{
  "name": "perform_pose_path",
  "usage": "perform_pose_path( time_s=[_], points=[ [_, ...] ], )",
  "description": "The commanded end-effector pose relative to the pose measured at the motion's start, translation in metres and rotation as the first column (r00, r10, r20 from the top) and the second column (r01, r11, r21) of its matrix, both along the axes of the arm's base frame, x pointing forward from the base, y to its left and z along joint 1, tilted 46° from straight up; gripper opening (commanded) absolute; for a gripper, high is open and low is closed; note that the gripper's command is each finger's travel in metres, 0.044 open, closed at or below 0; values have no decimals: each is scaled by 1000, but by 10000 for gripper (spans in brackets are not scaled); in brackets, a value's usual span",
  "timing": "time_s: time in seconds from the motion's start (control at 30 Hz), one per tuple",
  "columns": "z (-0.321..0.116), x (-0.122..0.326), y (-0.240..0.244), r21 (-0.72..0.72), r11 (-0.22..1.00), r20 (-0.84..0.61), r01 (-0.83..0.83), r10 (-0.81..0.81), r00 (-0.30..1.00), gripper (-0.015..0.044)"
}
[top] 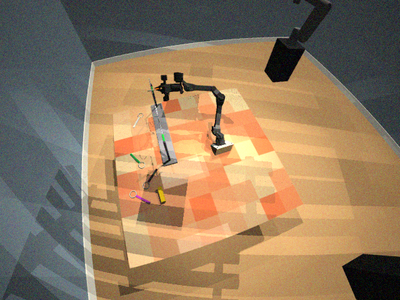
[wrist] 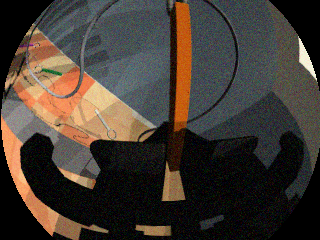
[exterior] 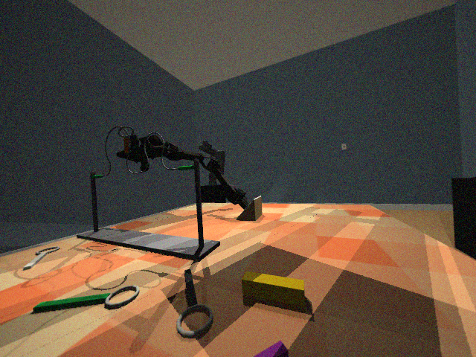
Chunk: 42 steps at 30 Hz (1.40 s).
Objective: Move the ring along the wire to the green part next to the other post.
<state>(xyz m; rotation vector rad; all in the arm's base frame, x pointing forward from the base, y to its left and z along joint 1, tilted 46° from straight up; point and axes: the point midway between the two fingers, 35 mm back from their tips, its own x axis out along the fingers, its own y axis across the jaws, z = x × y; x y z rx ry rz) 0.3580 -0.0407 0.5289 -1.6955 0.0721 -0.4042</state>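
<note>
My gripper (top: 158, 89) (exterior: 127, 146) (wrist: 170, 126) is shut on the orange handle (exterior: 126, 143) (wrist: 183, 65), high above the base plate (exterior: 146, 239). The handle points up from the fingers. The ring (exterior: 121, 135) is at the handle's top, by the wire's high arch; its contact with the wire is too small to tell. In the wrist view the ring is mostly out of frame. The grey wire (exterior: 105, 143) (wrist: 237, 55) bends in several loops. One green part (exterior: 97, 176) is at the far post (exterior: 94, 203), the other green part (top: 163, 137) (exterior: 186, 167) at the near post (exterior: 198, 203).
Wire loops pass close to the gripper and forearm. Around the stand lie a white-handled ring (top: 137, 121) (exterior: 36, 261), a green-handled ring (top: 135, 158) (exterior: 73, 302), a black-handled ring (exterior: 190, 288), a purple handle (top: 143, 199) and a yellow block (top: 160, 195) (exterior: 273, 294).
</note>
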Motion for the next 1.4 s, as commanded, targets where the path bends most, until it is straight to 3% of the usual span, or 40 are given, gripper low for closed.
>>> perform_pose_path(
  time_s=[0.0,1.37],
  points=[
    [1,0,1,-52,999,6,-1,1,1000,-150],
    [18,-2,8,-531,846,71,40,-3,997,-150]
  ],
)
